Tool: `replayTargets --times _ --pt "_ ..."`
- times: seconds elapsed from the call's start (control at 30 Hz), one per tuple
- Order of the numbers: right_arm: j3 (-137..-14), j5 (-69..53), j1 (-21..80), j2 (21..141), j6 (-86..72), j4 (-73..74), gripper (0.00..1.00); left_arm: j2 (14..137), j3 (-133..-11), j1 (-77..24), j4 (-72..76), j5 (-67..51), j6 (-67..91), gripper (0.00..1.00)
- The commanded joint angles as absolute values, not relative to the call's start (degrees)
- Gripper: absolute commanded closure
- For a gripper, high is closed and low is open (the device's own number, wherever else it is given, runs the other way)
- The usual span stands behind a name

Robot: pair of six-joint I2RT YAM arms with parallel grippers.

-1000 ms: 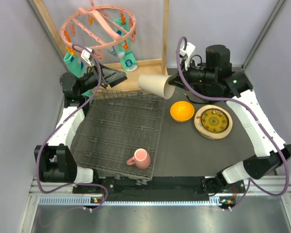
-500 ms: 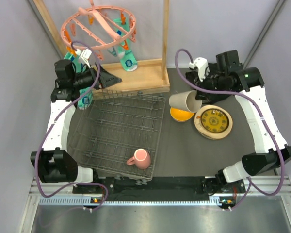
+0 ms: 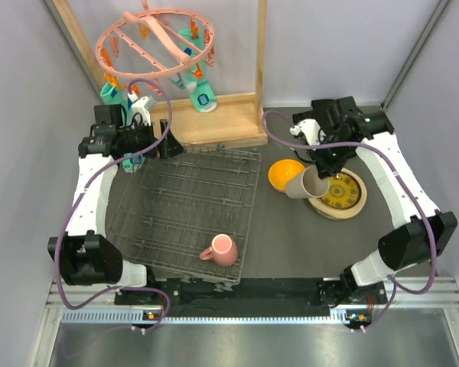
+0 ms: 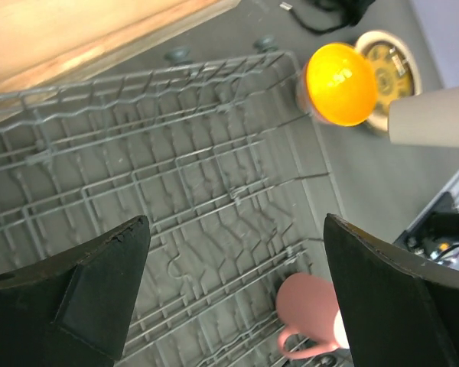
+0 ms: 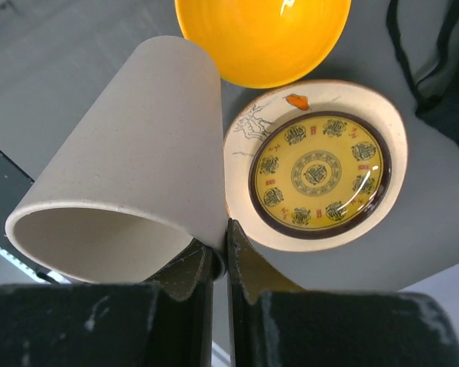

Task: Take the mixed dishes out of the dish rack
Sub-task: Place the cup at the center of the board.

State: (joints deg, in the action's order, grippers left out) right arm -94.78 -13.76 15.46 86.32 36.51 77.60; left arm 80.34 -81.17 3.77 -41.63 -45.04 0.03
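Right claw (image 5: 217, 258) pinches the rim of the beige cup (image 5: 130, 168). Cup is tilted on its side, just beside the orange bowl (image 3: 283, 173) and the stacked plates (image 3: 343, 193), over the tabletop (image 3: 291, 237). Left claw (image 4: 235, 229) is spread wide above the rack (image 3: 180, 202). Pink mug (image 3: 222, 250) sits in the rack's near right corner.

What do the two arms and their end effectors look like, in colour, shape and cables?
Both the left arm and right arm have white links with black joints, and a purple cable loops along each. The left end effector and right end effector have broad, matte black, wedge-shaped fingers.
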Motion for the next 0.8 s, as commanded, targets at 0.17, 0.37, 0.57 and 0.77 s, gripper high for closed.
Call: replayTargets --times 0.17,0.37,0.57,0.77 --pt "-92.1 -9.1 17.3 91.4 36.7 89.1 1.00 80.3 -82.2 3.9 -45.6 -39.6 -8.1 0.02" --pt "-91.5 -9.0 20.0 93.0 36.3 89.2 1.00 80.4 -82.0 3.9 -47.1 -38.8 -10.0 0.02" --pt "-92.0 -9.1 21.4 93.5 36.1 89.3 1.00 80.1 -81.0 3.9 -47.0 -39.4 -10.4 0.02" --pt "-92.3 -7.7 22.7 95.2 36.1 90.1 1.00 80.4 -81.3 3.9 -47.7 -40.0 -11.0 0.02"
